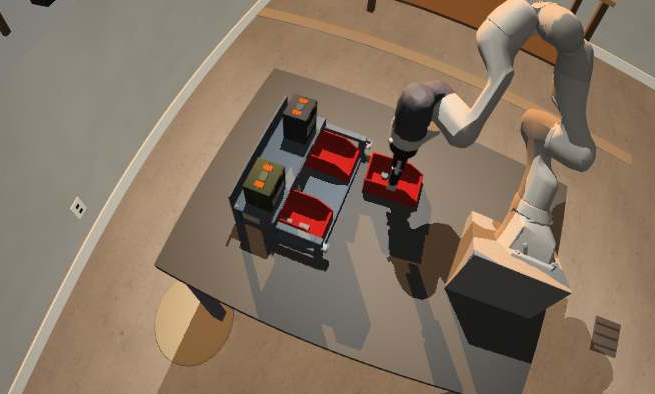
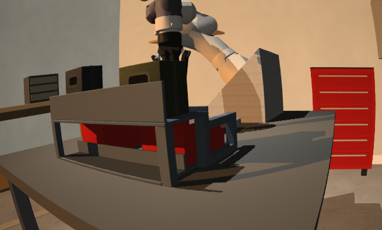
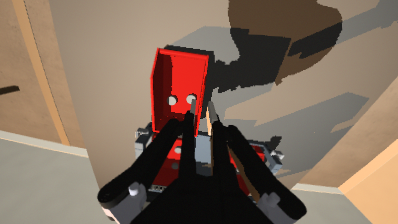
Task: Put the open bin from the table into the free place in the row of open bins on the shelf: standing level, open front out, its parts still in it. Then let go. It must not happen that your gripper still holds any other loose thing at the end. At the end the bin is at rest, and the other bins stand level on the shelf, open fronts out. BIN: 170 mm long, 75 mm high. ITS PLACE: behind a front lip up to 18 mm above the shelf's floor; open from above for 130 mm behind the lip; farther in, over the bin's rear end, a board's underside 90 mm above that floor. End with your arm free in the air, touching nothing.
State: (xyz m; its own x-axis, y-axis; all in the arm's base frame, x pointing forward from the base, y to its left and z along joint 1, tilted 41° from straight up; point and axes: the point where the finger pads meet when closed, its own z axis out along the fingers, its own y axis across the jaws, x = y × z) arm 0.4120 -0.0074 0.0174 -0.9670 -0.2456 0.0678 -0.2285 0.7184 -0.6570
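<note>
The open red bin (image 1: 376,190) (image 3: 186,75) stands on the table in front of the shelf, its low open front turned away from it. Small whitish parts (image 1: 384,175) (image 3: 172,100) lie inside. My gripper (image 1: 394,183) (image 3: 201,106) points down at the bin with its fingers a narrow gap apart. One fingertip is inside the bin, the other outside, with the side wall between them and slight gaps showing. The free place (image 1: 323,188) is the blue-grey gap between two red shelf bins (image 1: 333,150) (image 1: 304,205), which look level with open fronts out. The exterior view hides the table bin and the fingertips.
Above the row's rear, the shelf's upper board (image 1: 277,149) carries a black box (image 1: 299,122) and an olive box (image 1: 263,184) (image 2: 173,87). Side frames with small pale fittings (image 1: 368,144) (image 1: 325,247) stand at the row's ends. The robot's pedestal (image 1: 502,280) is to the right.
</note>
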